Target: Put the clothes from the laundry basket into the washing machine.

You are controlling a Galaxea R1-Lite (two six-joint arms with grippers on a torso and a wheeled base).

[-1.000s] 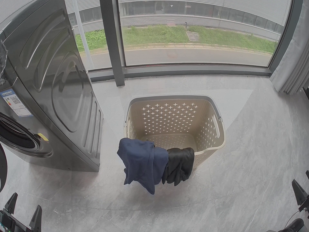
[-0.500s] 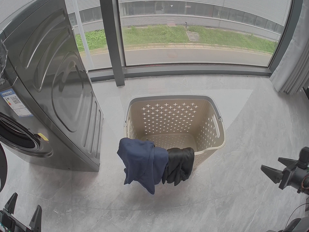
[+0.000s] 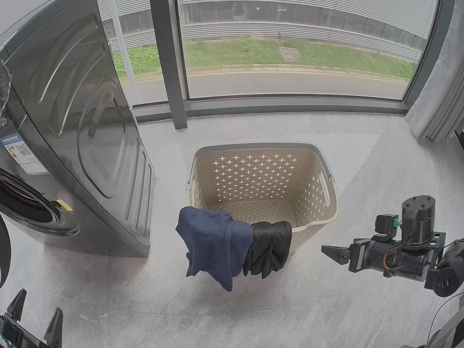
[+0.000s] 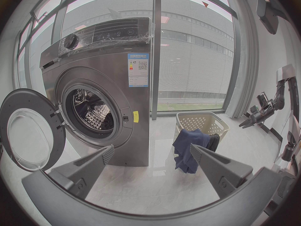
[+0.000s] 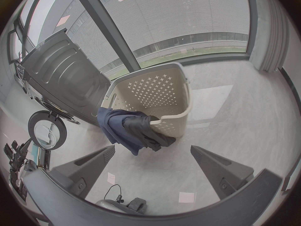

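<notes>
A beige laundry basket (image 3: 261, 170) stands on the floor in the middle of the head view. A navy garment (image 3: 212, 245) and a black garment (image 3: 268, 250) hang over its near rim. The grey washing machine (image 3: 72, 122) is at the left, with its round door (image 4: 29, 132) swung open and the drum (image 4: 91, 110) in sight. My right gripper (image 3: 334, 253) is open, low to the right of the basket, pointing at it, well apart from the clothes (image 5: 134, 131). My left gripper (image 3: 35, 312) is open at the bottom left, in front of the washer.
A glass wall with a dark pillar (image 3: 166, 49) runs behind the basket. A pale curtain (image 3: 440, 97) hangs at the far right. Bare tiled floor (image 3: 290, 305) surrounds the basket. Small pink light reflections show on the floor.
My right arm has come in from the lower right edge and moved left toward the basket, its gripper turning to point at it. Left gripper, clothes and basket have not moved.
</notes>
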